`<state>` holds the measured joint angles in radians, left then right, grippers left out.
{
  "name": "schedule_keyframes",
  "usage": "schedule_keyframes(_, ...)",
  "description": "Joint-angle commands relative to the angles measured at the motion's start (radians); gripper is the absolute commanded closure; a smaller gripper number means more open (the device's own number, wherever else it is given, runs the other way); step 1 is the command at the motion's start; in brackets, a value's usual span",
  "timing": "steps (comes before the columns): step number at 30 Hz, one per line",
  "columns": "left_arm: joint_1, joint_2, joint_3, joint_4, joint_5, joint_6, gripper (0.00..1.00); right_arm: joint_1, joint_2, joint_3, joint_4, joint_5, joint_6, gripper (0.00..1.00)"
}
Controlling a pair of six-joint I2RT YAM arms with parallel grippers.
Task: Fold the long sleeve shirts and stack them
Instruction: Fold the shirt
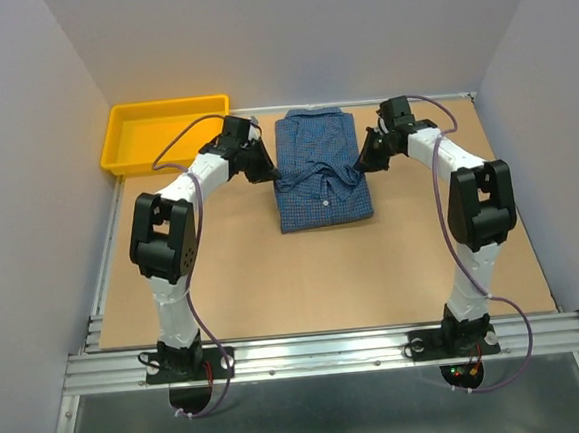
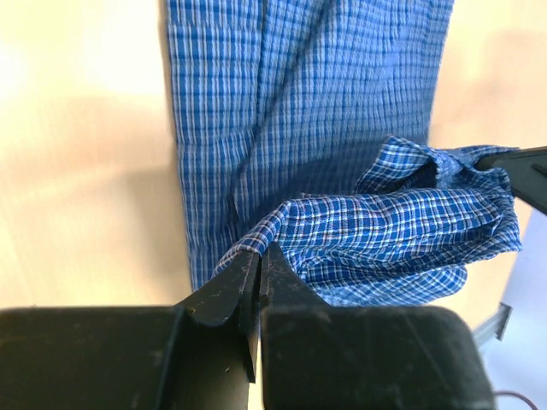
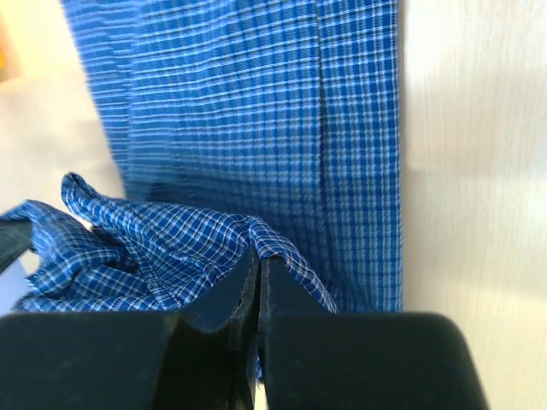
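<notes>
Found the long sleeve shirt (image 1: pixel 321 174) lying on the table (image 1: pixel 275 288) just right of the yellow tray (image 1: pixel 165 106), narrowed to 1 long rectangle with no loose sleeve poking out. Saw only 1 shirt, so nothing to stack on yet. Caught the left gripper (image 2: pixel 259 256) between the tray and the shirt, fingers pressed together on the tray-side edge of the cloth. Caught the right gripper (image 3: pixel 259 256) at the edge farthest from the tray, fingers likewise clamped on a pinch of fabric. Noted a raised, rumpled band of checked cloth slung between the 2 grips, above the flat layers. Judged the cross fold under way, not finished. Judged the cloth light, thin and limp: bound to sag in the middle and drag wrinkles along, unlikely to slip from a tight pinch, in no danger of breaking. Reckoned the best hold to be the 2 opposite side edges at matching points, carried level and together for a square fold.
</notes>
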<state>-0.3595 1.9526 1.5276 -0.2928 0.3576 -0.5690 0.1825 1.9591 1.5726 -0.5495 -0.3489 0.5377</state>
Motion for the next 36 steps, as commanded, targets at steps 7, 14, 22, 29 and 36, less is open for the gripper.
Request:
schedule_keyframes(7,-0.001,0.069,0.118,0.136,-0.016,0.09,0.95,-0.006,0.129,0.155,0.066,0.001,-0.062,0.99)
schedule_keyframes(14,-0.001,0.101,0.154,0.182,-0.037,0.119,0.94,-0.015,0.167,0.198,0.069,0.033,-0.068,0.96)
schedule_keyframes(22,-0.001,0.167,0.17,0.201,-0.072,0.123,0.8,-0.025,0.207,0.204,0.071,0.083,-0.067,0.76)
schedule_keyframes(29,-0.001,0.16,0.243,0.208,-0.112,0.129,0.33,-0.031,0.144,0.234,0.071,0.149,-0.088,0.42)
schedule_keyframes(36,-0.001,-0.025,0.257,0.228,-0.207,0.109,0.2,-0.029,-0.035,0.234,0.071,0.229,-0.234,0.27)
